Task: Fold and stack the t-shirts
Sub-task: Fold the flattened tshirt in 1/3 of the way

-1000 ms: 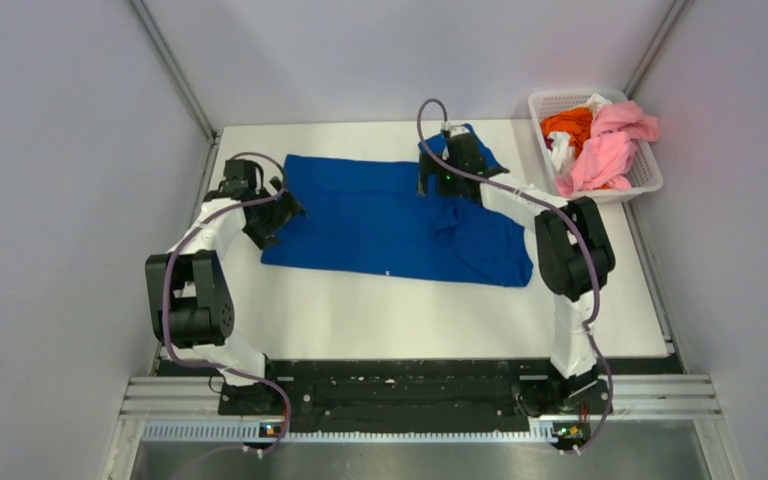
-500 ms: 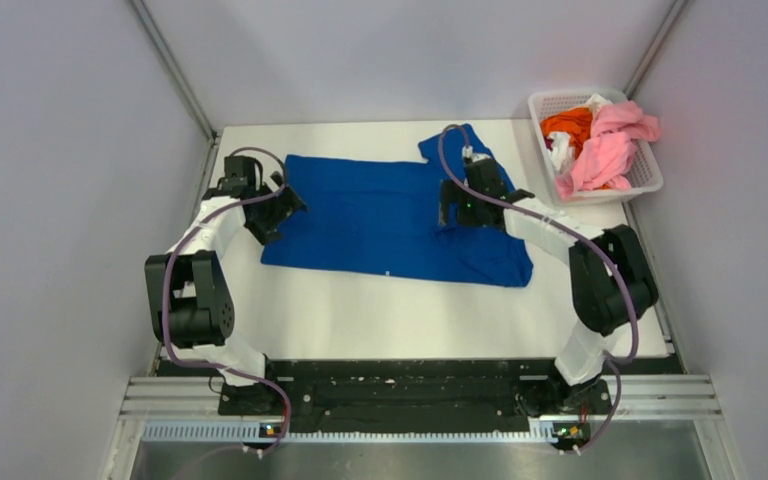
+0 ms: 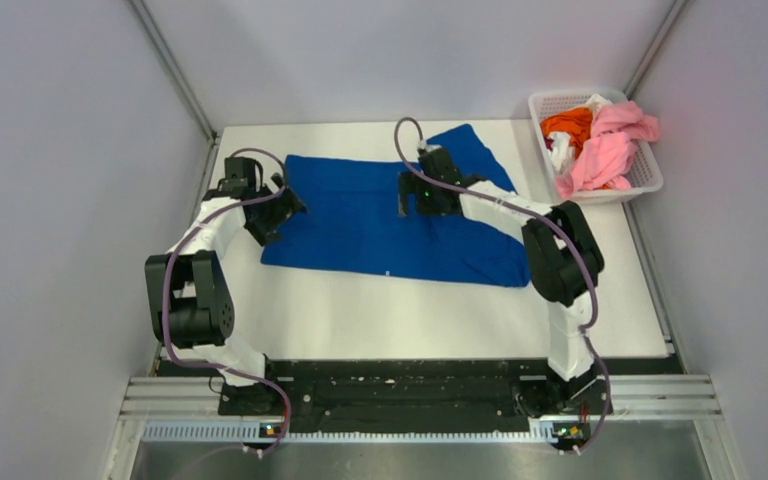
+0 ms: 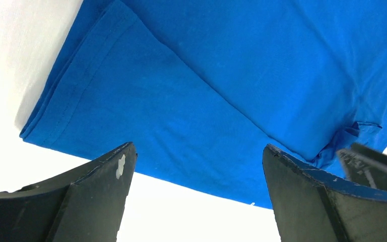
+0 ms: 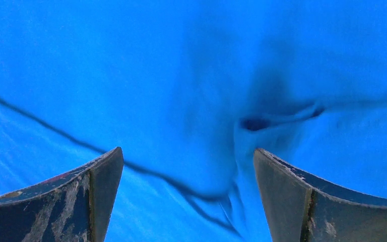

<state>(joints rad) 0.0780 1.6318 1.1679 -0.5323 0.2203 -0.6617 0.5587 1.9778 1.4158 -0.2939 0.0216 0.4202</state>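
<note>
A royal blue t-shirt (image 3: 370,220) lies spread across the white table, plain side up, with one sleeve (image 3: 475,150) reaching toward the far right. It also fills the left wrist view (image 4: 221,85) and the right wrist view (image 5: 181,75). My left gripper (image 3: 278,215) is open and empty over the shirt's left edge, with the hem and bare table between its fingers. My right gripper (image 3: 407,200) is open and empty just above the shirt's middle, over a small crease (image 5: 262,123). Pink (image 3: 605,145), orange (image 3: 568,122) and white (image 3: 562,150) shirts lie bunched in the basket.
A white lattice basket (image 3: 648,172) stands at the table's far right corner. Grey walls close in the table on three sides. The white table (image 3: 410,320) runs from the blue shirt to the black rail where the arms are mounted.
My right arm swung from the far sleeve toward the right, then back left over the shirt's middle. The far right sleeve now lies spread out. The left arm has not moved.
</note>
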